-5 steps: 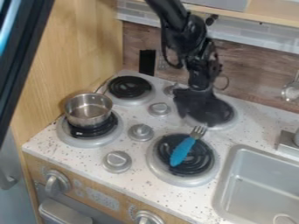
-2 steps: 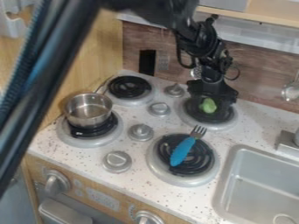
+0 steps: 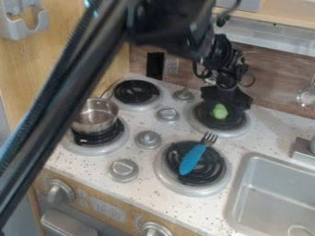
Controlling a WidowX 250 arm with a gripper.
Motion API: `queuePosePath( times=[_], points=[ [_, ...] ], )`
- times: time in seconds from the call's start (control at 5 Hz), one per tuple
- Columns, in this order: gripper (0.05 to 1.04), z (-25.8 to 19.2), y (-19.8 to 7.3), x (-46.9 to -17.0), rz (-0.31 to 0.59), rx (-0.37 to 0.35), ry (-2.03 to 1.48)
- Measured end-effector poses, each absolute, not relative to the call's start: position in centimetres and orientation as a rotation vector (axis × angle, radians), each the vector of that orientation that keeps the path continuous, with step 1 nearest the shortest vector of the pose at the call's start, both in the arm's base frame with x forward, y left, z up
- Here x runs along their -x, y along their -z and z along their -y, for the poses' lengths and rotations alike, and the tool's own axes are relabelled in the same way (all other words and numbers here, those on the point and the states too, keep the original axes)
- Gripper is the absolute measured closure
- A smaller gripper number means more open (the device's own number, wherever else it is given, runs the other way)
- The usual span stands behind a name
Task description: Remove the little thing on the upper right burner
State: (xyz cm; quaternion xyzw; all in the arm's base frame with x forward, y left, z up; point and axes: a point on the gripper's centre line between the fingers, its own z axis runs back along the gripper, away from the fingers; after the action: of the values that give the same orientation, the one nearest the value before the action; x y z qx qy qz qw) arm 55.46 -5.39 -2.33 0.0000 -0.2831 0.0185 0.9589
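- In the camera view, I see the gripper at the upper right burner; how open it is, or if it holds something, I cannot tell.
- The green thing is over this same burner.
- The fork lies on the lower right burner.

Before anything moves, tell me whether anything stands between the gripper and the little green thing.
Nothing visible does: the gripper hangs right by the green thing. The fork lies nearer the camera, on the lower right burner.
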Motion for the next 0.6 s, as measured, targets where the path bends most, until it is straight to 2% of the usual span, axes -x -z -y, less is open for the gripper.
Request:
queuePosePath(
  times=[0.2, 0.4, 0.6],
  points=[
    [0.389, 5.4, 2.6, -55.6, 0.544, -0.006, -0.021],
    [0.52, 5.4, 3.1, -54.8, 0.52, -0.01, -0.017],
    [0.542, 3.9, 1.8, -53.6, 0.531, -0.003, -0.029]
  ],
)
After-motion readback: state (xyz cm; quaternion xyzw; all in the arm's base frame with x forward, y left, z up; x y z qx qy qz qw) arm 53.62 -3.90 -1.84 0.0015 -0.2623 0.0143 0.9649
